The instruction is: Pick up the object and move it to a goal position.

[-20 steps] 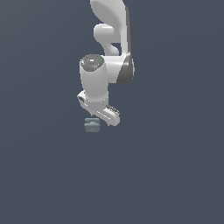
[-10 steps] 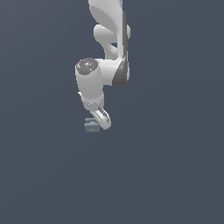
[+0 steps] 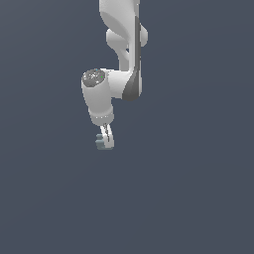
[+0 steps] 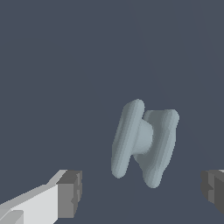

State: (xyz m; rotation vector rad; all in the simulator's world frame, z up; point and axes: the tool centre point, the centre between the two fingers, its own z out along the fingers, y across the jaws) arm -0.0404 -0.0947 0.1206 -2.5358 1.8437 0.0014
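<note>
The object (image 4: 144, 142) is a dull grey-blue lump shaped like a spool, with two rounded flanges joined by a short neck. It lies on the dark floor. In the wrist view it sits ahead of my gripper (image 4: 142, 192), between the lines of the two fingers and apart from both. The jaws stand wide open and empty, with grey pads (image 4: 69, 194) at each side. In the exterior view the gripper (image 3: 105, 141) points down, and the object (image 3: 100, 143) peeks out at the fingertips on the exterior view's left.
A plain dark grey-blue floor (image 3: 188, 198) fills both views. The white arm (image 3: 124, 59) comes down from the top of the exterior view. Nothing else shows.
The wrist has turned and swung towards the exterior view's left, bringing the fingers from a sideways pose to pointing down over the object. The object has not moved.
</note>
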